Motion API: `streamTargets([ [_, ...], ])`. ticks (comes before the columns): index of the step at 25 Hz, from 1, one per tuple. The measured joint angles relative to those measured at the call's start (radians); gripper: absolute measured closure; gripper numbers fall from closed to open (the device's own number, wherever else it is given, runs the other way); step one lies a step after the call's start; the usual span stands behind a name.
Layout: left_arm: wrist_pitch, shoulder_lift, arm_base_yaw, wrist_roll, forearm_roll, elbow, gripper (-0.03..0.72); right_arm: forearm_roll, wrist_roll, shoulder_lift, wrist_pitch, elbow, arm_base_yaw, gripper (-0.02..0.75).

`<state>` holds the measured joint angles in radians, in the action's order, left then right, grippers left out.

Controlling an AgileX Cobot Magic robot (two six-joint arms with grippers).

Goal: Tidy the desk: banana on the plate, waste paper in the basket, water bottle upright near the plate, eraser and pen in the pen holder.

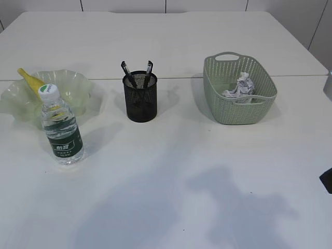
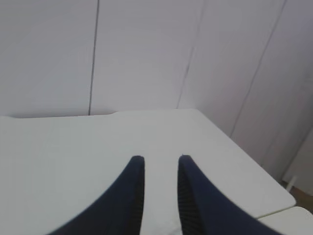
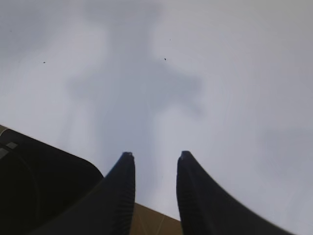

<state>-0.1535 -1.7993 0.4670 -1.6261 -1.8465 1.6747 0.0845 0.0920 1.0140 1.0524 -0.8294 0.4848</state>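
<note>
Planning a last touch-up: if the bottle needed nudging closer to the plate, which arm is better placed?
Probably left: the bottle stands by the plate on the table's left side. Left claw and right claw are both open and empty.

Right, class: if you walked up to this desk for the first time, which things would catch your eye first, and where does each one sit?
Probably the black mesh pen holder in the middle, with two pens sticking out. To its right stands a pale green basket holding crumpled waste paper. At the left, an upright water bottle stands in front of a wavy green plate with a banana on it.
</note>
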Motion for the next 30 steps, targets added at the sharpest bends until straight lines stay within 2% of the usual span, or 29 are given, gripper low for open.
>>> streamTargets([
  [7, 0.114, 0.000, 0.001, 0.012, 0.009, -0.013, 0.528, 0.000, 0.000, 0.000, -0.002, 0.000, 0.000, 0.517],
  [14, 0.154, 0.000, 0.001, 0.042, 0.011, -0.127, 0.549, 0.000, 0.000, 0.000, -0.002, 0.000, 0.000, 0.517],
  [17, 0.245, 0.000, 0.001, 0.048, 0.016, -0.172, 0.554, 0.000, 0.000, 0.000, -0.002, 0.000, 0.000, 0.517],
  [22, 0.324, 0.000, 0.001, 0.128, 0.030, -0.213, 0.556, -0.002, 0.000, 0.000, -0.002, 0.000, 0.000, 0.517],
  [25, 0.378, 0.000, 0.001, 0.188, 0.122, -0.247, 0.558, -0.002, 0.000, 0.000, -0.002, 0.000, 0.000, 0.517],
  [26, 0.407, 0.000, 0.001, 0.230, 0.185, -0.258, 0.558, -0.002, 0.000, 0.000, -0.002, 0.000, 0.000, 0.517],
  [28, 0.472, 0.000, 0.001, 0.338, 0.355, -0.269, 0.558, -0.002, 0.000, 0.000, -0.002, 0.000, 0.000, 0.517],
  [30, 0.565, 0.002, 0.001, 0.476, 0.585, -0.269, 0.558, -0.002, 0.000, 0.000, -0.002, 0.000, 0.000, 0.517],
])
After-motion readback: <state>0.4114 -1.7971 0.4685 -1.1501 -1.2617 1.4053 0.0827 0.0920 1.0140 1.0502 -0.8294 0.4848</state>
